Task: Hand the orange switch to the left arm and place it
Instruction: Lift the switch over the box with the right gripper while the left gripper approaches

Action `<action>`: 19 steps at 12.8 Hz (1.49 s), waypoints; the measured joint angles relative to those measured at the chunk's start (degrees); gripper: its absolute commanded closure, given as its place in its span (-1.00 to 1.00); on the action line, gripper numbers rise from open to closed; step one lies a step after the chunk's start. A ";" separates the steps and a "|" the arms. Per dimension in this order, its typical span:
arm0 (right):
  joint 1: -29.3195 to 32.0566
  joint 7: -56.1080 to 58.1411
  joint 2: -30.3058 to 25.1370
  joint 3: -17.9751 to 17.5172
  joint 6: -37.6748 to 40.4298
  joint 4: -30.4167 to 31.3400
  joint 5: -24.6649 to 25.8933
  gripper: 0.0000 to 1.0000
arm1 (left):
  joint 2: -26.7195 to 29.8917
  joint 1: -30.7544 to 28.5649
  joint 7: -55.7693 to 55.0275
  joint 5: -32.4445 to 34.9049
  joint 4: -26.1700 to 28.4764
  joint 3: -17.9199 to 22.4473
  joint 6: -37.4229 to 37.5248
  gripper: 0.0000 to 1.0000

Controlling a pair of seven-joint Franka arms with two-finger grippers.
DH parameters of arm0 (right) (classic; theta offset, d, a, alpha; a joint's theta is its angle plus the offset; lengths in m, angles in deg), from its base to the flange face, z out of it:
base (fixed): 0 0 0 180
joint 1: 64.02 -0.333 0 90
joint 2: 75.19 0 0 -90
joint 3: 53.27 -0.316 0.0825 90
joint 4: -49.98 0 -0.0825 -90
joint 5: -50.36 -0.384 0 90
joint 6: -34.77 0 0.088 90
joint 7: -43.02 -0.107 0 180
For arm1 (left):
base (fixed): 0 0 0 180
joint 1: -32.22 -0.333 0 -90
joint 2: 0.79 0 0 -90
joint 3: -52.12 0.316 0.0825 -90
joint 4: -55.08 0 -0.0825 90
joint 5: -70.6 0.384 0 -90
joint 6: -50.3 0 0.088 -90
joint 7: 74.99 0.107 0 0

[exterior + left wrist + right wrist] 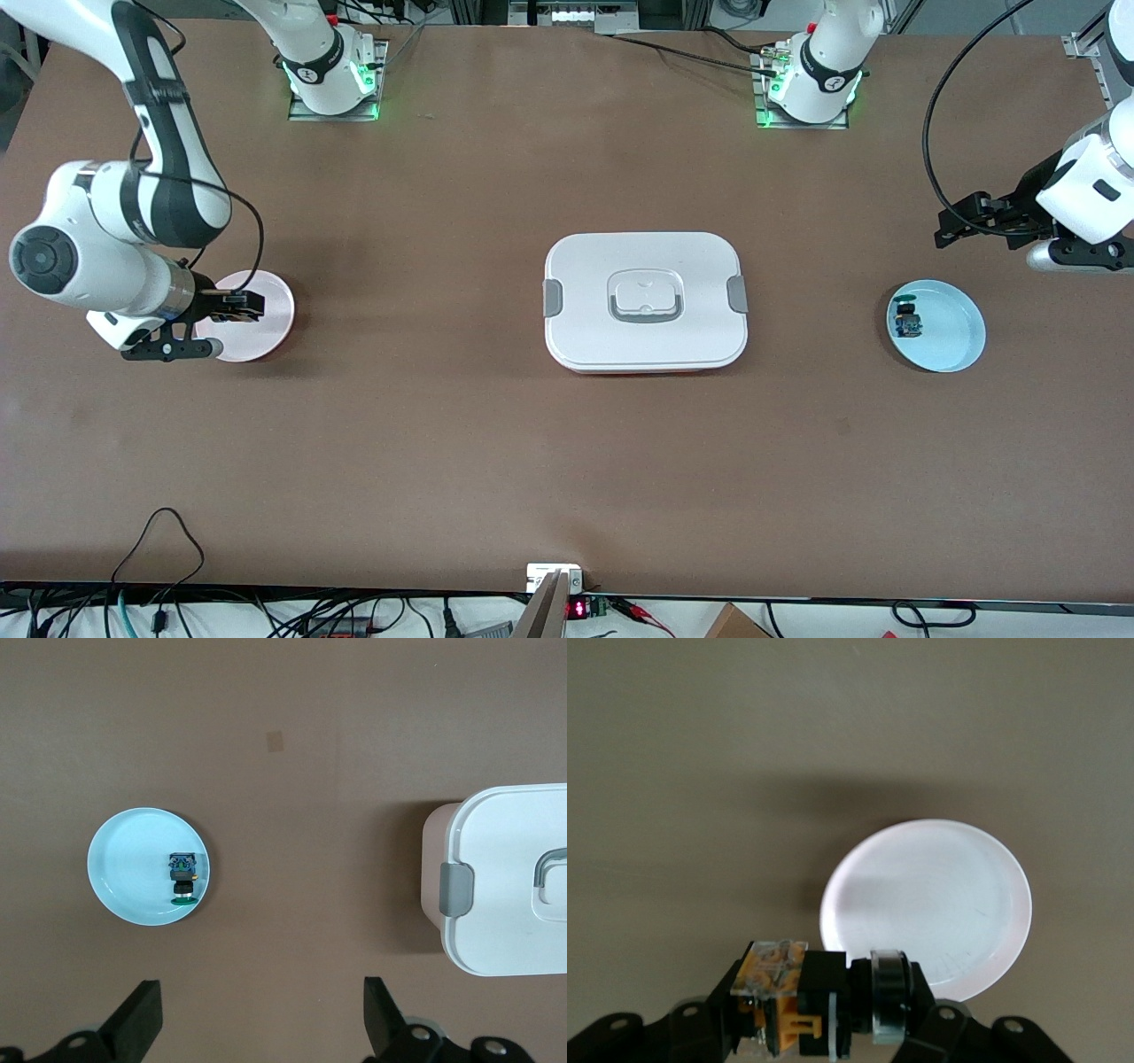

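Note:
The orange switch (776, 973), a black cylinder with an orange block, is held in my right gripper (826, 1010), which is shut on it. In the front view the right gripper (241, 306) hangs over the pink plate (270, 332) at the right arm's end of the table. The plate also shows in the right wrist view (939, 895) and has nothing on it. The white box (645, 301) sits mid-table with its lid on. My left gripper (955, 227) is open and empty, up in the air above bare table near the blue plate (957, 341).
The blue plate (128, 864) holds a small blue component with a green cap (182, 877), also seen in the front view (908, 321). The box's end with a grey clip shows in the left wrist view (500, 886). Cables lie along the table's near edge.

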 measured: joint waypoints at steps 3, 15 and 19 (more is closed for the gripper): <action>-0.78 6.22 -3.99 -4.51 4.80 -4.32 -0.36 0.87 | 0.00 -0.02 0.00 0.00 0.00 0.00 0.00 -1.00; -20.02 23.89 -7.01 -8.78 -1.88 -20.52 -21.48 1.00 | -3.92 -4.07 -0.10 -15.57 -6.00 0.15 15.92 -1.00; -22.22 27.31 -5.39 -13.98 -14.87 -20.49 -26.05 1.00 | -15.04 -11.87 -0.10 -45.37 -6.60 0.45 26.56 -1.00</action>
